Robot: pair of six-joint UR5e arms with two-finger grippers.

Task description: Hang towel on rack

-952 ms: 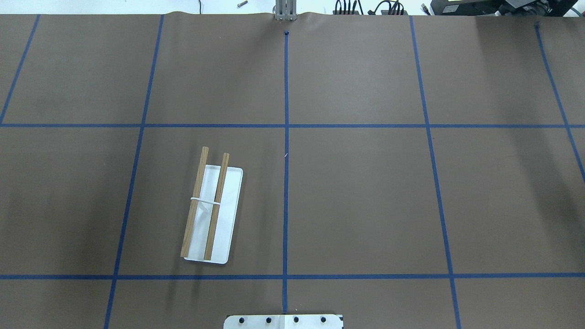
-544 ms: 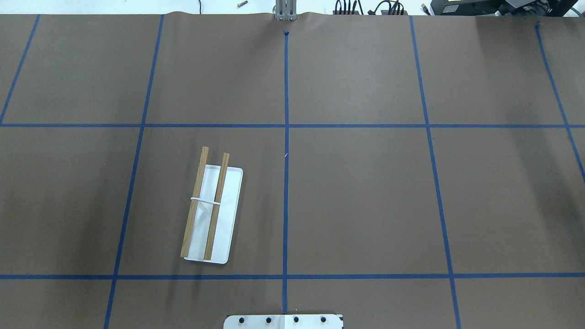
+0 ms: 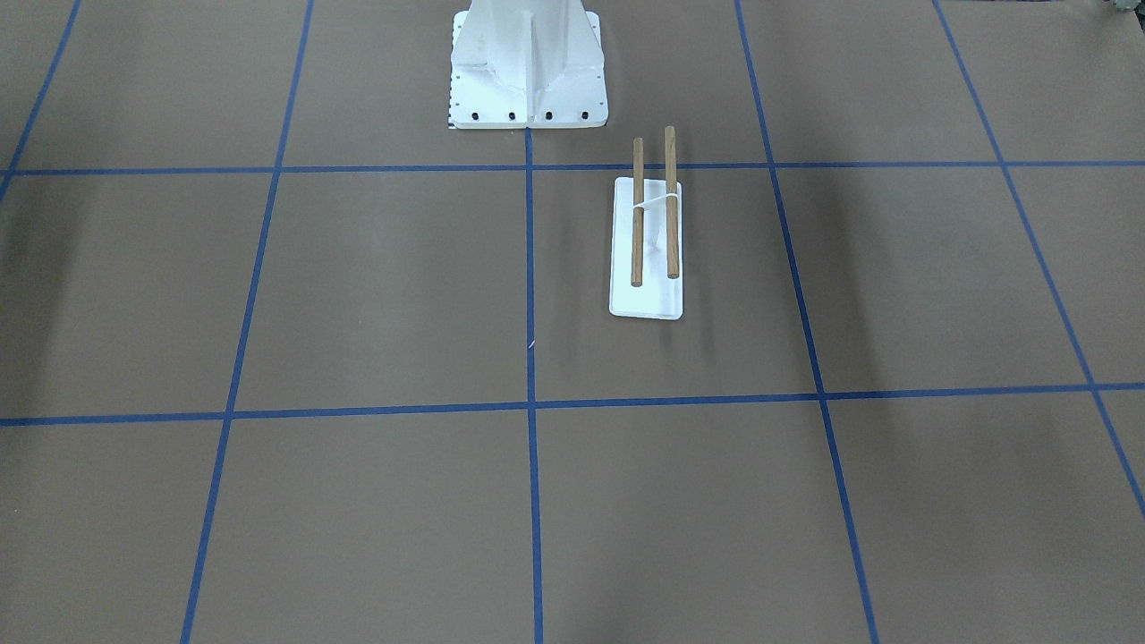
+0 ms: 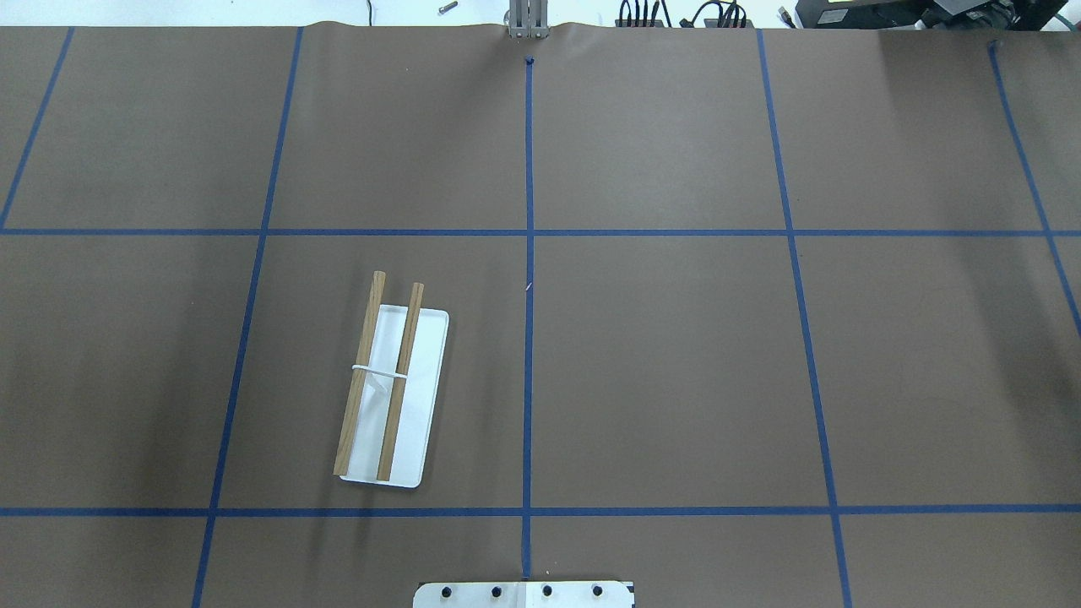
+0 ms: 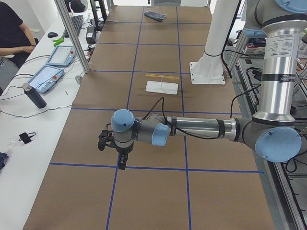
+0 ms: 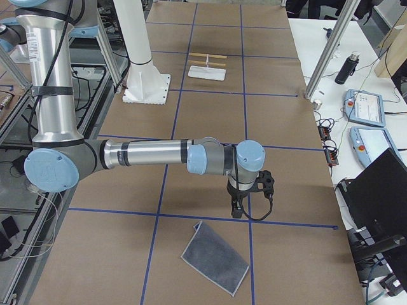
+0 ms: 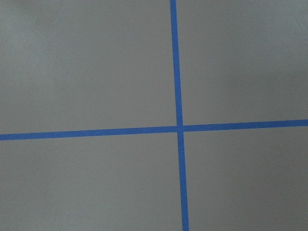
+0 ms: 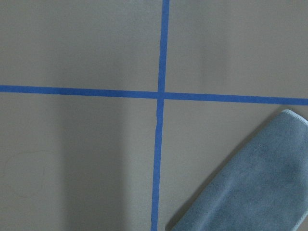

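Note:
The rack [image 4: 422, 397] has a flat white base and two parallel brown dowels, and stands left of the table's middle. It also shows in the front view [image 3: 646, 300] and both side views [image 5: 162, 87] [image 6: 207, 72]. The dark grey towel [image 6: 215, 257] lies flat at the table's right end, far from the rack. It fills the lower right corner of the right wrist view [image 8: 250, 183]. My right gripper [image 6: 235, 211] hangs over a tape crossing just beyond the towel. My left gripper [image 5: 122, 165] hangs over a tape crossing at the left end. I cannot tell whether either is open or shut.
The large white bolted pedestal [image 3: 528, 63] stands at the robot's side of the table, near the rack. An operators' bench with tablets [image 5: 45, 76], a bottle [image 5: 36, 96] and metal posts [image 6: 327, 51] runs along the far edge. A person [image 5: 9, 28] sits there.

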